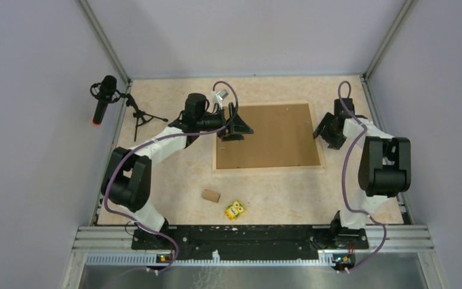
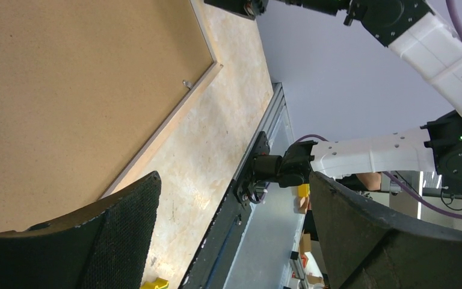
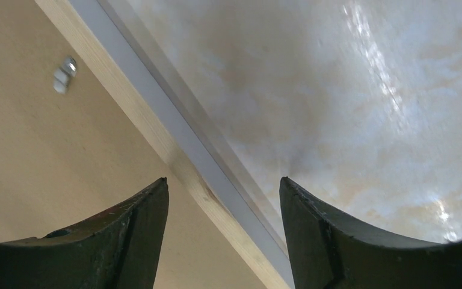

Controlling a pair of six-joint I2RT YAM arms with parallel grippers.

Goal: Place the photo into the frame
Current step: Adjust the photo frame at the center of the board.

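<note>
The frame lies flat at the table's middle, its pale wood strips around a plain brown backing board. The photo is hidden from every view. My left gripper hovers at the frame's left edge, tilted on its side and open with nothing between its fingers; its wrist view shows the gripper and the frame strip off to the left. My right gripper is at the frame's right edge. In its wrist view that gripper is open, one finger on each side of the frame strip, with gaps on both sides.
A small brown cylinder and a yellow toy lie near the front, below the frame. A microphone on a tripod stands at the far left. A metal turn clip sits on the backing board near the right strip.
</note>
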